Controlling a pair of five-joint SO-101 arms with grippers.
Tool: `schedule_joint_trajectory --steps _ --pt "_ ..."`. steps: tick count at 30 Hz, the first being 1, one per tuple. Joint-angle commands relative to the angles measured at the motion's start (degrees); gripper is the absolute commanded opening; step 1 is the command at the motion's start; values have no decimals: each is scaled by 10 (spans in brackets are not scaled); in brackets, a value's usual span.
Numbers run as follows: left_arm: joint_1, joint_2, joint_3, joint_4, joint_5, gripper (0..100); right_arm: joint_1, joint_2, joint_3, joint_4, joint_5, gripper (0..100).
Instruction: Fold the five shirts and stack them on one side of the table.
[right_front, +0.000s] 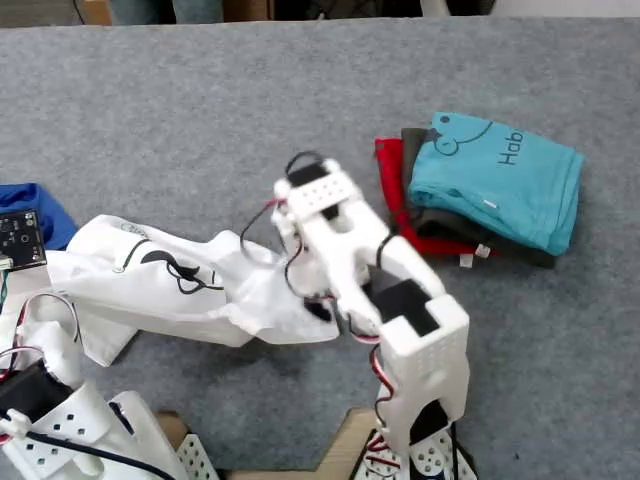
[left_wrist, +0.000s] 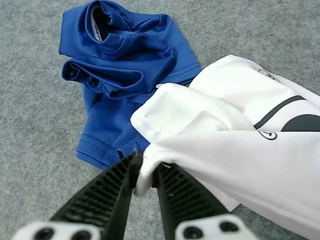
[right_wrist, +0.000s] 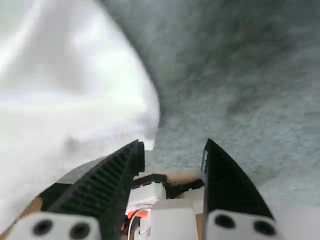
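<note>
Over at eight o'clock on the grey surface (right_front: 200, 100) lies the white shirt (right_front: 170, 280), loosely spread and rumpled, and this is the garment in play. The left pincer (left_wrist: 147, 162) is clamped on a corner of its hem, cloth bunched between the black jaws. The right pincer (right_wrist: 173, 145) stands wide apart with nothing in it, one jaw right beside the white fabric's other edge, near the middle of the surface. At two o'clock sits the finished stack: red shirt (right_front: 390, 180) at the bottom, dark grey shirt (right_front: 415, 150) over it, teal shirt (right_front: 500, 180) on top. By that count three are done, the white one is fourth, and the blue shirt (left_wrist: 125, 75), crumpled just beside the white one at nine o'clock, is yet to be folded. The fold looks barely begun. The next move probably calls for the right pincer to close on its side of the hem, so both corners can be lifted together, pulled taut and laid over evenly.
</note>
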Motion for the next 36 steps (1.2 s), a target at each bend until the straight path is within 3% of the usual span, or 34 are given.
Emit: schedule_joint_trajectory --steps 1,14,25,30,36 --pt "-4 -3 -29 2 1 29 -18 -35 38 -31 -7 192" --pt "-2 -2 -29 1 2 29 -25 -15 40 -65 -62 191" --pt "-2 -2 -29 -1 2 29 -51 106 3 -92 -117 188" --pt "-3 -2 -29 -2 1 29 -57 140 -22 -81 -106 64" --pt "-3 -2 -29 -3 1 29 -55 162 -57 -43 -69 26"
